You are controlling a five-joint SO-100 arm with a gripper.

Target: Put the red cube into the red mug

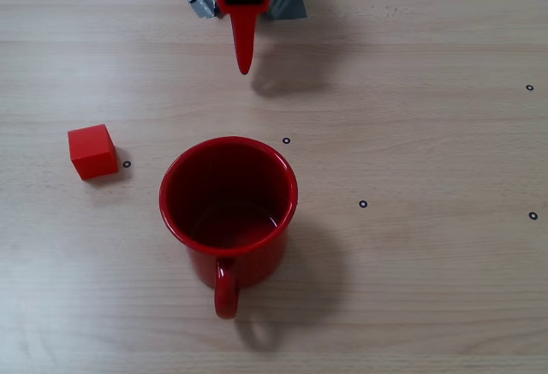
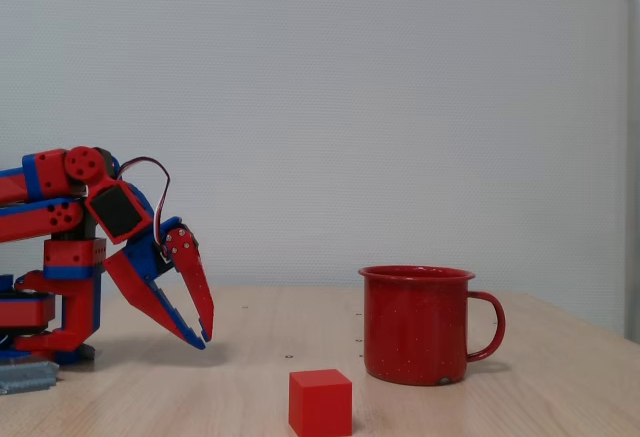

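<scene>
Reaching for the red cube is the step in hand, and nothing of the task is done yet. Findings run from the largest item down.

The tabletop (image 1: 411,305) is pale wood grain, marked with a few small black ring dots, and carries only the two task items within my reach.

The red mug (image 1: 229,207) stands upright near the middle of the overhead fixed view, mouth open, handle pointing toward the bottom edge of that picture. Its interior looks bare. It sits between my gripper's line and the lower half of the surface, so a straight forward reach would meet its rim.

My gripper (image 2: 205,337) hangs near my base, tips pointing down just above the surface, holding nothing. The side-on fixed view shows its two fingers meeting at the tips, so I judge it closed or very nearly so.

The red cube (image 1: 92,151) rests flat, left of the mug in the overhead view and clear of it, with a ring dot just beside its lower right corner.

Recommended handling: swing toward the cube's side first, spread the fingers wider than the block, descend squarely over two opposite faces, and keep the approach clear of the mug wall. Afterwards, lift above rim height before crossing.

Grey tape (image 1: 287,2) patches lie at my base, out of the way.
</scene>
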